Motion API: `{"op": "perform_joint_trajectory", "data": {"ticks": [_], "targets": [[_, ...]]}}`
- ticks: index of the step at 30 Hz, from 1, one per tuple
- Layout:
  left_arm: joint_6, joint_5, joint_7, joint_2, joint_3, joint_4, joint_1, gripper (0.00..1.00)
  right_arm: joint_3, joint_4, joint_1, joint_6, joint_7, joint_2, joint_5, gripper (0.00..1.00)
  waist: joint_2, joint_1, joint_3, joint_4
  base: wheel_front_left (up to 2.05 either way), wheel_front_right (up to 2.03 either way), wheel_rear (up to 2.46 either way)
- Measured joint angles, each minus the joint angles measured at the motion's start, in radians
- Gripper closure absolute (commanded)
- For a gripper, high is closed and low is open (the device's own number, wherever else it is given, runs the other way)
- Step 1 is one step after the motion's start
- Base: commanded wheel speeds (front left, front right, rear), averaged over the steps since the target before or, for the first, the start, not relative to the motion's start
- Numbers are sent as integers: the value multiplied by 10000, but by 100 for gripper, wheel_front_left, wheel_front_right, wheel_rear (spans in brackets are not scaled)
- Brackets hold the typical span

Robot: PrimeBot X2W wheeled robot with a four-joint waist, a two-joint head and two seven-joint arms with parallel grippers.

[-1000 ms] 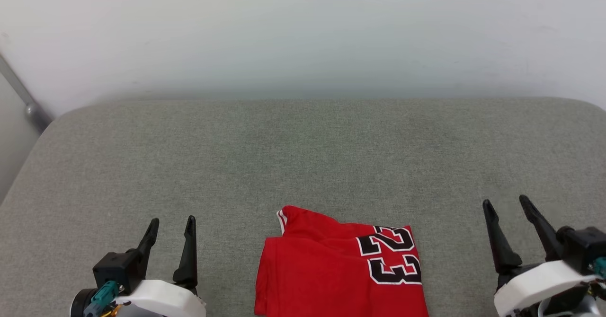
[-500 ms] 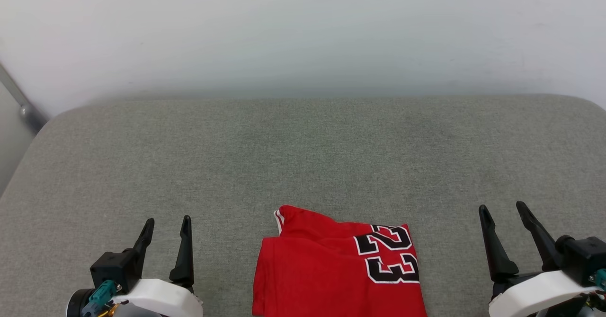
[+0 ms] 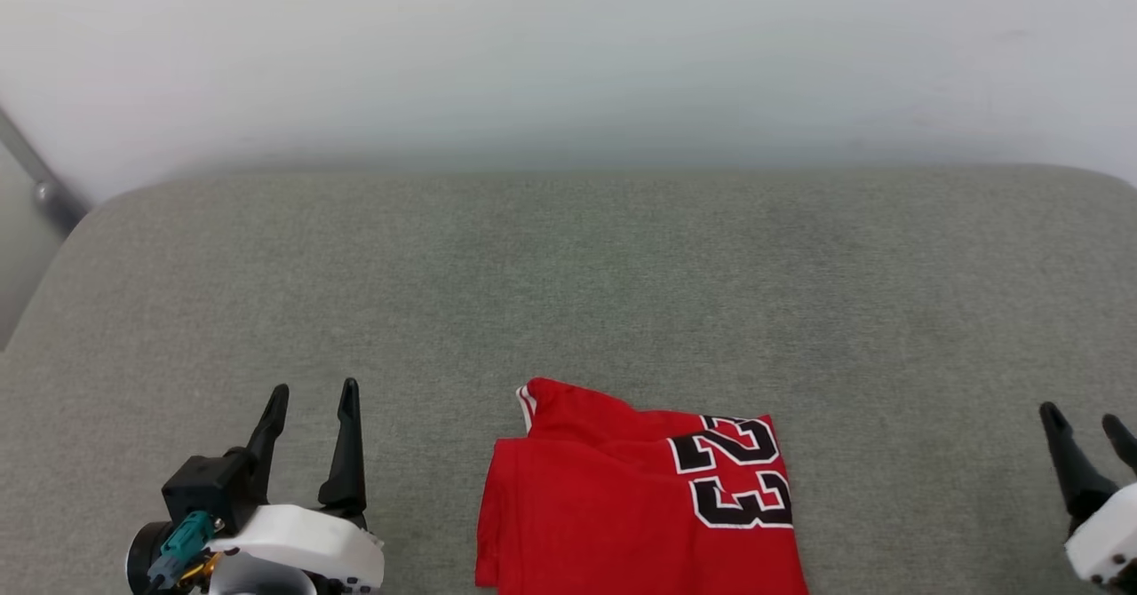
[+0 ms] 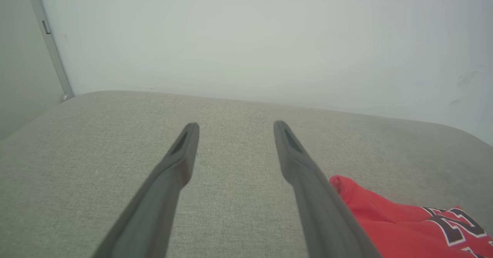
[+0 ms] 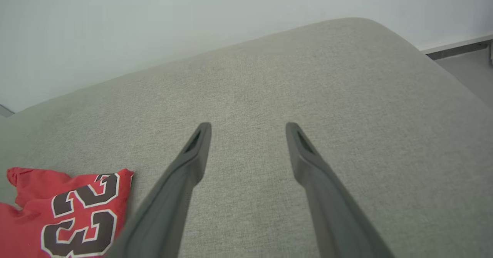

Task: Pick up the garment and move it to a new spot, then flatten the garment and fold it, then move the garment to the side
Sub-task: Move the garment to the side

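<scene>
**Folded jersey at six o'clock, both pincers empty**

The garment (image 3: pixel 622 506) lies folded into a compact red block on the grey cushion (image 3: pixel 568 293), at six o'clock in the head view, and its near edge runs off the bottom of that view. The black, white-outlined "23" sits turned sideways on its right part, and a bit of striped trim shows at its far left corner. The left pincer (image 3: pixel 314 388) hovers at about seven o'clock, well apart from the cloth, fingers spread wide and holding nothing. The right pincer (image 3: pixel 1082 416) stands at four o'clock by the view's edge, also parted and empty. A pale wall (image 3: pixel 568 62) rises behind the cushion at twelve o'clock.
</scene>
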Motion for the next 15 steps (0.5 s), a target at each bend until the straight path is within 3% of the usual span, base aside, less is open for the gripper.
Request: {"op": "perform_joint_trajectory", "data": {"ticks": [3, 6, 11, 15], "targets": [[-88, 153, -12, -153, 132, -42, -30, 0, 40, 637, -408, 0, 876, -560, 721, 0, 0, 0, 121, 167, 0, 0, 0], [-209, 280, -13, -280, 222, -19, -65, 0, 449, 1200, -581, 2, 2211, -692, 1651, 0, 0, 0, 243, 377, 0, 0, 0], [-445, 454, -15, -485, 336, 63, -224, 0, 999, 1778, -824, 2, 5191, -33, 3446, 0, 0, 0, 449, 751, 0, 0, 0], [-629, 602, -25, -604, 393, 92, -401, 0, 1035, 2036, -1040, 0, 6437, 527, 4025, 0, 0, 0, 668, 1013, 0, 0, 0]]}}
